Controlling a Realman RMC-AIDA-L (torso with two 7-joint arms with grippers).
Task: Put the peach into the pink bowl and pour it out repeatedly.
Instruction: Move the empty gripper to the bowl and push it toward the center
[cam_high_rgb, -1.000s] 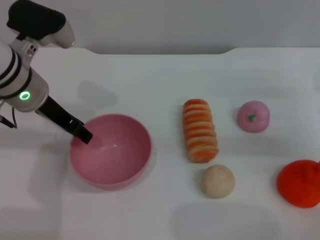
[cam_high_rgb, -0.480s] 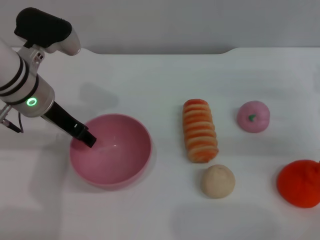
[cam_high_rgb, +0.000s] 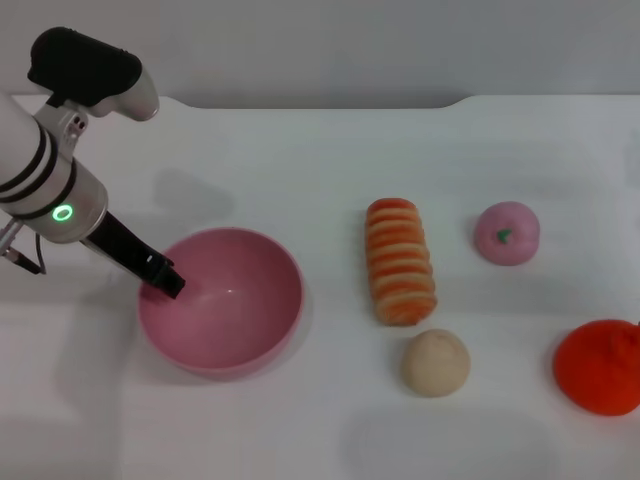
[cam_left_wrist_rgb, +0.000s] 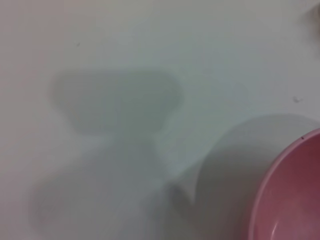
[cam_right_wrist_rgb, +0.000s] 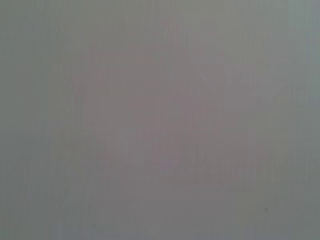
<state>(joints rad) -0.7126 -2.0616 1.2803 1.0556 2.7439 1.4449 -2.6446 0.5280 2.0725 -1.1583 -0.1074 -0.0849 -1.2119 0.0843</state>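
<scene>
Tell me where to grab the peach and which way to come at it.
Grip the peach across its round middle, coming straight down from above. It sits alone on the table, clear of the striped roll and beige ball, so fingers probably fit either side.

the head view looks down on the whole tabletop (cam_high_rgb: 330, 140); the left wrist view sits close over it, sharing the pink bowl (cam_high_rgb: 222, 300) rim (cam_left_wrist_rgb: 290, 190); the right wrist view shows only grey blur.

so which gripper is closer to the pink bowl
Left. The left gripper sits at the pink bowl's left rim. The right gripper is out of every view, so its place can't be told.
</scene>
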